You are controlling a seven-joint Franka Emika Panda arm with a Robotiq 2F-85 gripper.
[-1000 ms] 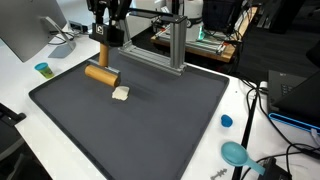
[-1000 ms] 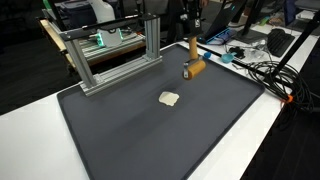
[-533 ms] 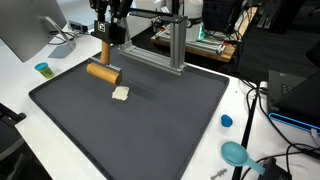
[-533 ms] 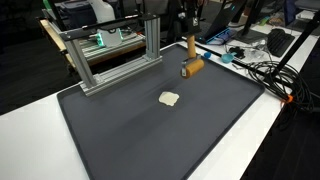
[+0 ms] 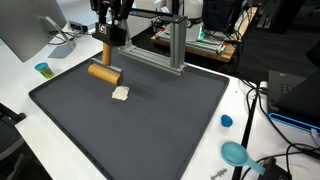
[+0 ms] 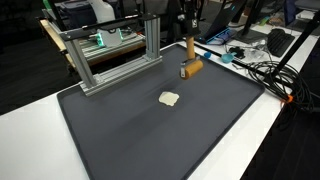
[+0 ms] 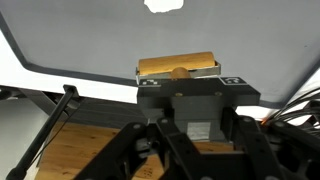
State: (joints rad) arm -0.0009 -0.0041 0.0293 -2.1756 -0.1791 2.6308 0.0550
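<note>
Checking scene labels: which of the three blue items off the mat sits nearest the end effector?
The small teal cup by the monitor; the blue cap and teal dish lie across the mat.

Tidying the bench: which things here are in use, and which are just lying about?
In use: gripper, shut on wooden tool; pale lump near it; black mat.
Lying about: small cup, blue cap, teal dish, metal frame, cables.
</note>
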